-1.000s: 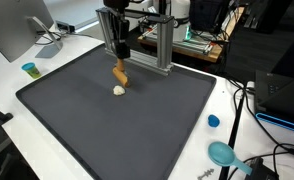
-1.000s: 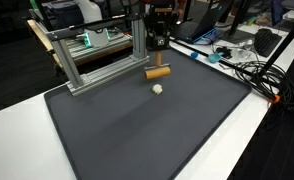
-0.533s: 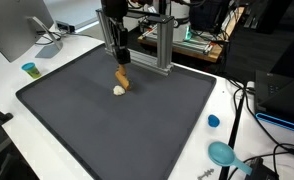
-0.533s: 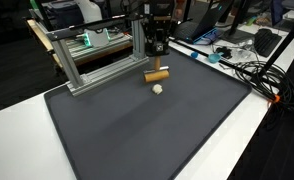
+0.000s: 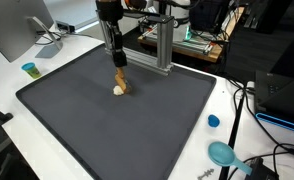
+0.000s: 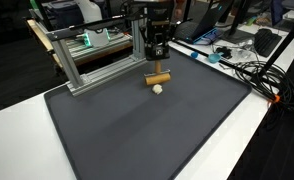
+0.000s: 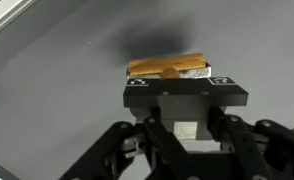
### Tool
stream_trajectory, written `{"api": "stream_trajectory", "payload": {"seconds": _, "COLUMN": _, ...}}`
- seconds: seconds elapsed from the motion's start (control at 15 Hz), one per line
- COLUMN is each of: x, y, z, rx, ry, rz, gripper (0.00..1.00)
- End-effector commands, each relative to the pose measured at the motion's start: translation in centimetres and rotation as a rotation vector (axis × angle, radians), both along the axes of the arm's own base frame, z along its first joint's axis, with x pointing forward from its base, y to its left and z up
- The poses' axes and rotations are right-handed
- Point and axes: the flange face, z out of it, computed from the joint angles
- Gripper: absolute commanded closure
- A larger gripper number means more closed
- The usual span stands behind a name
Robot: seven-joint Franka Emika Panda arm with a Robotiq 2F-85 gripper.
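Note:
My gripper (image 5: 117, 60) hangs over the far part of a dark grey mat (image 5: 107, 130) and is shut on a brown wooden cylinder (image 5: 120, 80). The cylinder lies level just above the mat in both exterior views (image 6: 158, 78). A small white lump (image 5: 117, 91) rests on the mat right under and in front of the cylinder, also in the exterior view (image 6: 158, 89). In the wrist view the cylinder (image 7: 165, 68) shows beyond the black gripper body (image 7: 182, 92); the fingertips are hidden.
An aluminium frame (image 5: 163, 45) stands at the mat's back edge, close behind the gripper (image 6: 97, 58). A monitor (image 5: 12, 30) and a small blue cup (image 5: 29, 69) are beside the mat. A blue cap (image 5: 213, 121), a teal object (image 5: 222, 153) and cables (image 6: 252, 72) lie on the white table.
The gripper has come down with the cylinder, closer to the mat and the white lump. The white lump has not moved.

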Motion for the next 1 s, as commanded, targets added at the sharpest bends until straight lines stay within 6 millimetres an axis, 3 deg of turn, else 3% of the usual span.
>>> {"api": "stream_trajectory", "payload": {"seconds": 0.0, "x": 0.6, "y": 0.1, "z": 0.6, "rx": -0.007, "ry": -0.017, "rz": 0.005, "gripper": 0.78}}
{"api": "stream_trajectory", "payload": {"seconds": 0.4, "x": 1.1, "y": 1.1, "z": -0.2, "rx": -0.025, "ry": -0.024, "rz": 0.009, "gripper": 0.78}}
{"api": "stream_trajectory", "payload": {"seconds": 0.93, "x": 2.2, "y": 0.5, "z": -1.5, "rx": -0.075, "ry": -0.021, "rz": -0.035, "gripper": 0.78}}
